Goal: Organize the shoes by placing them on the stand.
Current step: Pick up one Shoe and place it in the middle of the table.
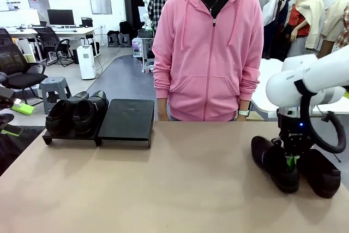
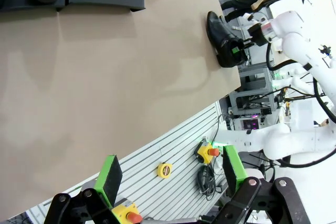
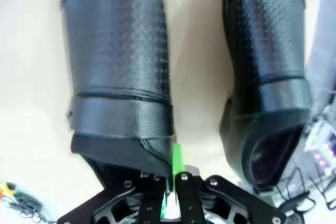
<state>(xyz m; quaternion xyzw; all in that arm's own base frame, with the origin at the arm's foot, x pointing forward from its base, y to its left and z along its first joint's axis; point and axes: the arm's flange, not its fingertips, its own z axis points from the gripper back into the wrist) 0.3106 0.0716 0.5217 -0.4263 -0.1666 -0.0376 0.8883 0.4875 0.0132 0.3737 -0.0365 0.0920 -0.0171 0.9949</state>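
R claw (image 3: pixel 173 174) pinches shoe (image 3: pixel 118 51) collar, toe twd person (image 1: pixel 207 53); L claw (image 2: pixel 170 171) open.

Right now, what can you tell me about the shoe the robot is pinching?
The shoe looks like shiny black leather, with a dotted texture on top, a band across it and a rounded toe. It is held just above the tan table, near the robot's right, beside its twin with a gap between. The right arm's fingers are shut on its opening's edge.
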